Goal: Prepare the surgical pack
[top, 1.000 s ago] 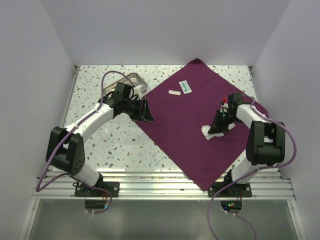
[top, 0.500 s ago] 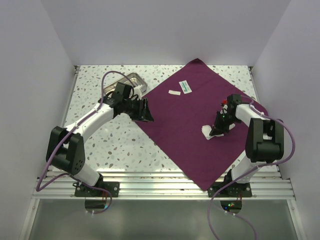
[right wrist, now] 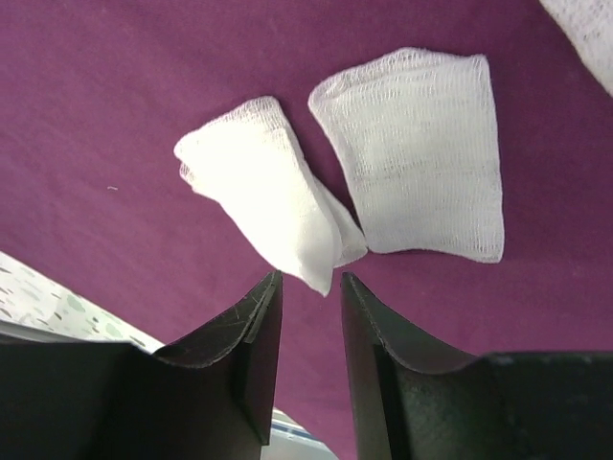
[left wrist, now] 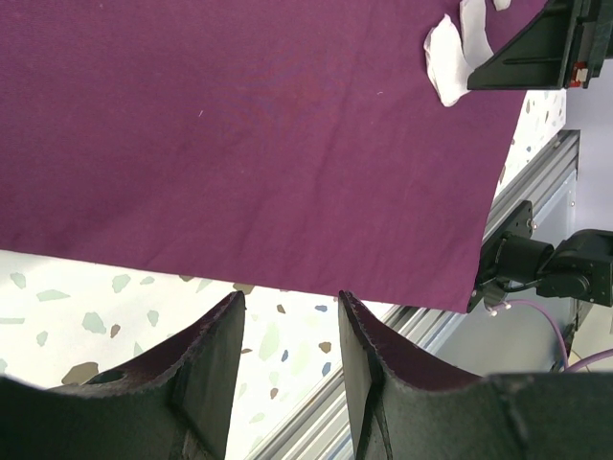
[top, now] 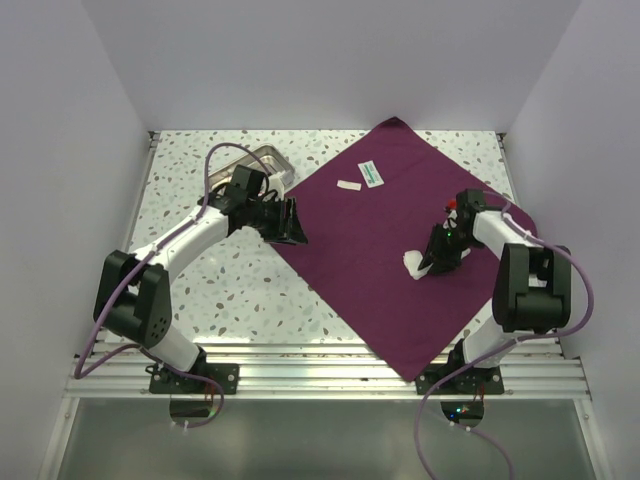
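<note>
The plum-purple cloth [top: 380,250] lies spread like a diamond on the speckled table. On its right part rest white gauze pads [top: 413,264]. In the right wrist view a folded gauze pad [right wrist: 263,196] lies beside a flat gauze pad [right wrist: 421,177]. My right gripper [right wrist: 311,283] stands open just behind the folded pad's corner, gripping nothing. My left gripper [left wrist: 290,302] is open and empty over the cloth's left edge [left wrist: 239,283]. The steel tray [top: 268,160] sits at the back left, partly hidden by the left arm. Two small packets [top: 362,180] lie on the cloth's far part.
White walls close in the table on the left, back and right. An aluminium rail [top: 330,365] runs along the near edge, and the cloth's near corner hangs over it. A purple cable [top: 215,165] loops over the left arm near the tray.
My right gripper has gone from shut to open, letting the folded gauze pad rest on the cloth. The left arm has not moved.
</note>
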`<state>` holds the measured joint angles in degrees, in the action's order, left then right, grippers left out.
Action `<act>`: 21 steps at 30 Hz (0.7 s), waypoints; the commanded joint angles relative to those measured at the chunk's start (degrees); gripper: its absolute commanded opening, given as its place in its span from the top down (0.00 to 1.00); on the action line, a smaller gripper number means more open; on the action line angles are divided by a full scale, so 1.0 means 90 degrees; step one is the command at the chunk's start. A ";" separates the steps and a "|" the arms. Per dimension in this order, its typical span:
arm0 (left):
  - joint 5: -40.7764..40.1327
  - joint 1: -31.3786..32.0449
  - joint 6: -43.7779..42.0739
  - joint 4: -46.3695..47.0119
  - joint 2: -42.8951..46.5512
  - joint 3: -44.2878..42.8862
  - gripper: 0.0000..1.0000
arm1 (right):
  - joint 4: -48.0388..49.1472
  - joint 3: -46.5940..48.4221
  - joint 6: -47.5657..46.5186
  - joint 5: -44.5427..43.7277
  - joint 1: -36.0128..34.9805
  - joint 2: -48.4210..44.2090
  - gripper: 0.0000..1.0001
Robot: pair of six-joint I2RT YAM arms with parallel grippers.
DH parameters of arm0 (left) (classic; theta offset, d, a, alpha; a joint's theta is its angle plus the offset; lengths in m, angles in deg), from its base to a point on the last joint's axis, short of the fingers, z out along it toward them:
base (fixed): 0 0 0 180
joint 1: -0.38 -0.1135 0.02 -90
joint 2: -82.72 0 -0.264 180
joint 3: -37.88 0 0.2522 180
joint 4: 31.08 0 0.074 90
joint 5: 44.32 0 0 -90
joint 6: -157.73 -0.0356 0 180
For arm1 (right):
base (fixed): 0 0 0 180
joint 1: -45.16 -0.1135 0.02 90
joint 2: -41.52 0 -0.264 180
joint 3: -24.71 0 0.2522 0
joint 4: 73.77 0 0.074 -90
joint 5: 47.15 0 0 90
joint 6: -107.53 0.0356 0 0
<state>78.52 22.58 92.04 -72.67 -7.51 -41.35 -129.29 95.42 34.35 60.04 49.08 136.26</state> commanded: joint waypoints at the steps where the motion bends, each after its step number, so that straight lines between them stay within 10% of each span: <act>1: 0.0140 0.0005 -0.0104 0.0231 0.0007 -0.0216 0.53 | -0.0029 -0.0165 0.0123 -0.0075 0.0033 -0.0341 0.65; 21: 0.0189 0.0005 -0.0124 0.0212 -0.0023 -0.0245 0.53 | 0.1270 -0.0947 0.1334 0.0190 0.0033 -0.0311 0.66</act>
<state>78.62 22.58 92.02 -72.65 -7.60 -41.35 -123.00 88.23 43.48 61.90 49.41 134.64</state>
